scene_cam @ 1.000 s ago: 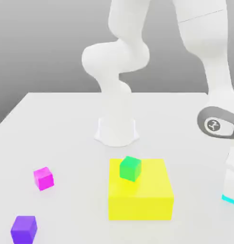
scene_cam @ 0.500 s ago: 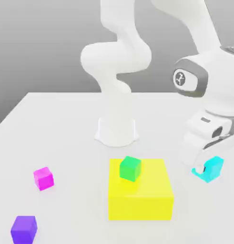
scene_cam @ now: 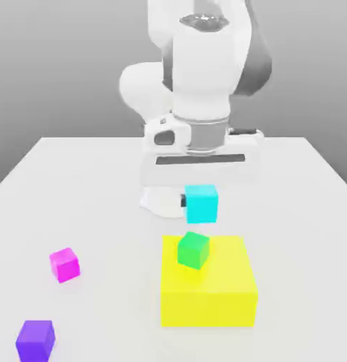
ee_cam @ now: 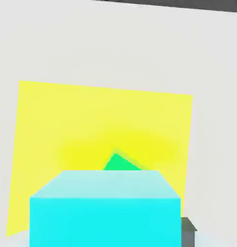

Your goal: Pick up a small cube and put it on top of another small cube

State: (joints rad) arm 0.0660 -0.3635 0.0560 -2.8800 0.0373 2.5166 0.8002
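Gripper (scene_cam: 201,201) is clamped on the cyan cube (scene_cam: 201,203), held in the air above the green cube (scene_cam: 193,249), apparently not touching it. Green cube sits on the yellow block (scene_cam: 218,290), itself on the white table (scene_cam: 91,205).

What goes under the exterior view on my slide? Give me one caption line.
Panda gripper carries the small cyan cube above the small green cube resting on the big yellow block.
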